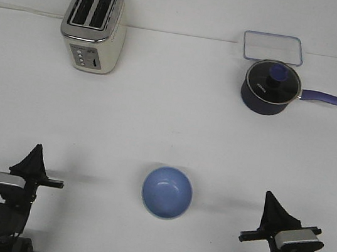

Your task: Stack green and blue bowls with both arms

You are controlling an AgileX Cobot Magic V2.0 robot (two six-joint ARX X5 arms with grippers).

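Jaws shut on both arms, holding nothing; blue bowl (167, 192) alone on surface (169, 120), green bowl unseen — stacking apparently either finished or unstarted.

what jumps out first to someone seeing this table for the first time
The blue bowl sits alone at the near centre, between the two arms. Farther back, a cream toaster stands at the left and a navy saucepan at the right, a clear container behind it.
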